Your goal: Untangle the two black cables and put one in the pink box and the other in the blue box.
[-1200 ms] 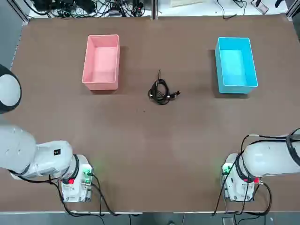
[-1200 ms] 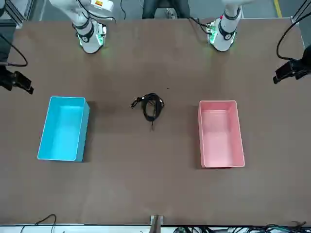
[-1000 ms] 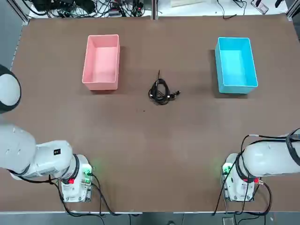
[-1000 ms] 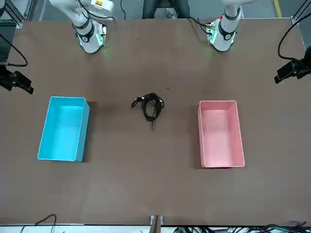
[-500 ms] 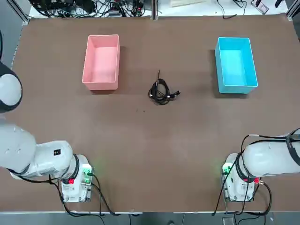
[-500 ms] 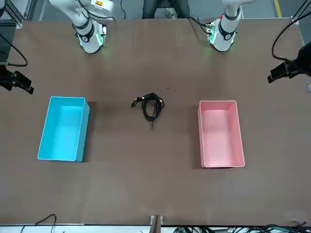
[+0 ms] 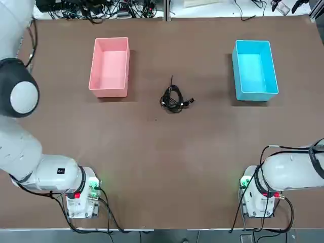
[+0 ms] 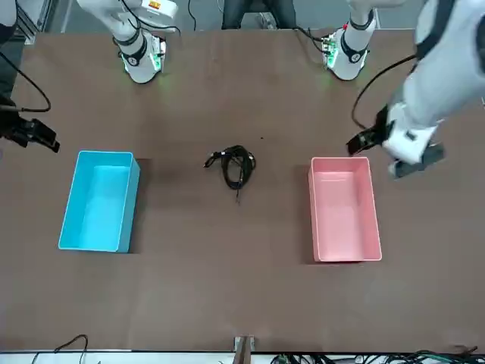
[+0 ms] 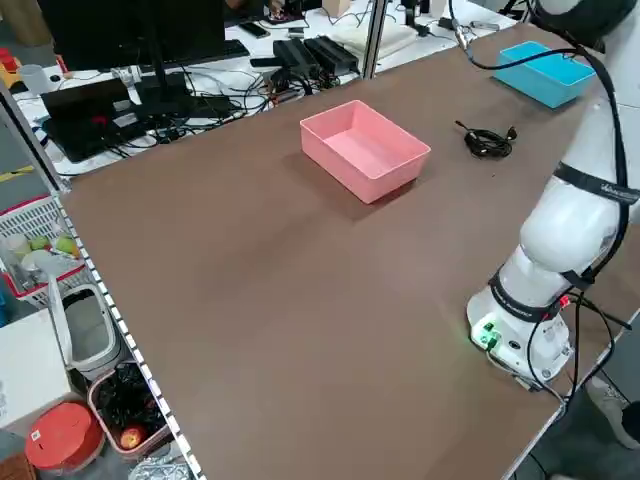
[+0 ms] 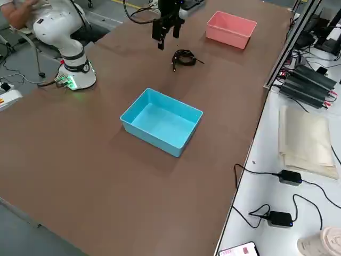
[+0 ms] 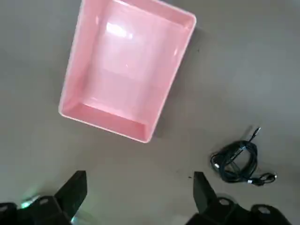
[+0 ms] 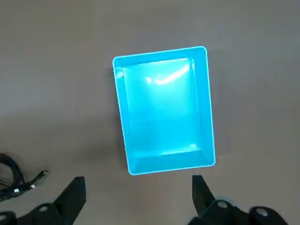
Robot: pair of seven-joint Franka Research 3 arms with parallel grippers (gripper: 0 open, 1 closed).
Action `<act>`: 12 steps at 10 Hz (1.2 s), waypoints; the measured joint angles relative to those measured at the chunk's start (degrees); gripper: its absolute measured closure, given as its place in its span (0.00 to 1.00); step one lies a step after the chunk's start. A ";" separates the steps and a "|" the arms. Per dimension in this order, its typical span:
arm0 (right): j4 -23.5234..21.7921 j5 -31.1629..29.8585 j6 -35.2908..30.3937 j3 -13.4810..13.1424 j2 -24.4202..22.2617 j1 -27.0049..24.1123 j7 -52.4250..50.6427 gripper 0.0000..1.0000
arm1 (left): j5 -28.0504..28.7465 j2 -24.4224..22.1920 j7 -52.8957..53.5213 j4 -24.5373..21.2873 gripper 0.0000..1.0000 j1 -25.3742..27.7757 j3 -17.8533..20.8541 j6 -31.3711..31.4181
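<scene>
The black cables (image 7: 174,98) are lying tangled in one knot at mid-table, between the pink box (image 7: 109,66) and the blue box (image 7: 254,70), touching neither. Two cables are expected; from the knot alone I cannot separate or count them. Boxes: two, one pink, one blue, both sitting with nothing inside.

The top view is showing only the arms' bases and a large blurred link at its left edge; neither gripper is appearing there. The front view is catching the left gripper (image 8: 407,158) hanging high beside the near end of the pink box, well apart from the cables. The right side view is showing the right gripper (image 10: 166,29) hovering in the air above the table on the robot's side of the knot.

Left wrist view: fingers (image 11: 75,187) are standing spread wide, gripping nothing, with pink box and cable knot both far below. Right wrist view: fingers (image 12: 72,192) are likewise standing wide apart and bare, with the blue box below and a loop of cable at the frame's edge.

Nothing is standing between the knot and either box. Off the table's far edge, loose wires, a monitor and power bricks are crowding the benches. The left side view is showing a basket and a red lid on the floor.
</scene>
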 joint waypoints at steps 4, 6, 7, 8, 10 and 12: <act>-4.30 1.76 6.11 0.38 0.08 1.81 7.46 0.00 | 4.76 7.17 -27.24 -0.08 0.00 -10.07 -0.09 4.92; -6.75 1.87 8.41 0.46 0.10 3.99 12.48 0.00 | 4.83 10.24 -40.34 -0.11 0.00 -14.40 -0.10 7.68; -8.50 1.92 10.81 0.50 0.12 5.25 15.84 0.00 | 4.88 11.76 -47.28 -0.13 0.00 -16.27 -0.13 10.46; -10.35 1.92 13.03 0.53 0.16 6.62 19.43 0.00 | 4.92 13.26 -54.30 -0.16 0.00 -18.39 -0.13 13.34; -12.14 1.93 14.79 0.54 0.17 8.45 24.31 0.00 | 5.59 16.24 -68.07 -0.20 0.00 -22.11 -0.05 18.97; -14.78 1.96 19.54 0.54 0.18 9.98 29.91 0.00 | 7.11 18.63 -76.71 -0.20 0.00 -24.14 -0.06 22.80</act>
